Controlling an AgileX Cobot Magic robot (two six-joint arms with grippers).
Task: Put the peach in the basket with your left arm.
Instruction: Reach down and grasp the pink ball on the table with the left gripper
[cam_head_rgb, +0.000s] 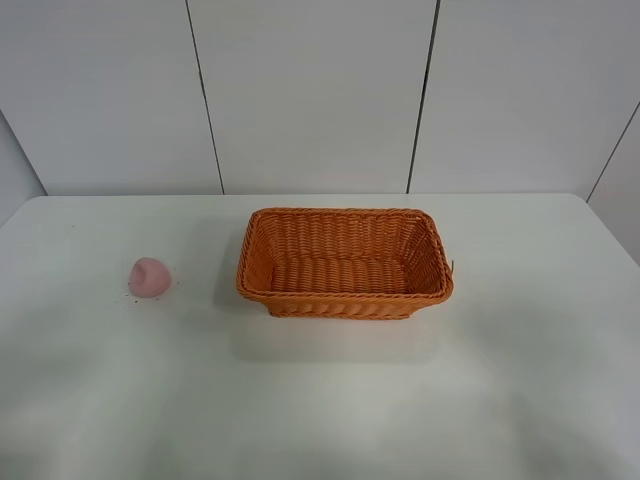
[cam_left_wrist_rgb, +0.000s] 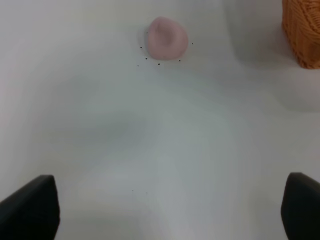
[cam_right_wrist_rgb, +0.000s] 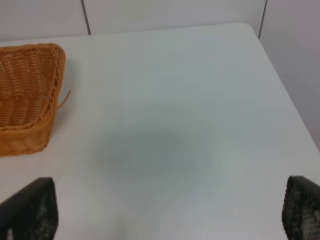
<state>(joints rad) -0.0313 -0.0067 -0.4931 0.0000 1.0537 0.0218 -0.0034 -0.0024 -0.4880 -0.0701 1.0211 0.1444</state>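
The small pale pink peach (cam_head_rgb: 150, 277) lies on the white table, to the left of the orange wicker basket (cam_head_rgb: 345, 297), which is empty and upright. Neither arm shows in the exterior high view. In the left wrist view the peach (cam_left_wrist_rgb: 167, 38) lies well ahead of my left gripper (cam_left_wrist_rgb: 167, 212), whose black fingertips (cam_left_wrist_rgb: 30, 210) stand wide apart and empty; a corner of the basket (cam_left_wrist_rgb: 302, 30) shows off to one side. My right gripper (cam_right_wrist_rgb: 167, 212) is open and empty above bare table, with the basket's end wall (cam_right_wrist_rgb: 27, 125) ahead on one side.
The white table (cam_head_rgb: 320, 400) ends at a grey panelled wall (cam_head_rgb: 320, 90) behind the basket. Small dark specks (cam_left_wrist_rgb: 150, 59) lie around the peach. The table's right edge (cam_right_wrist_rgb: 290, 100) shows in the right wrist view.
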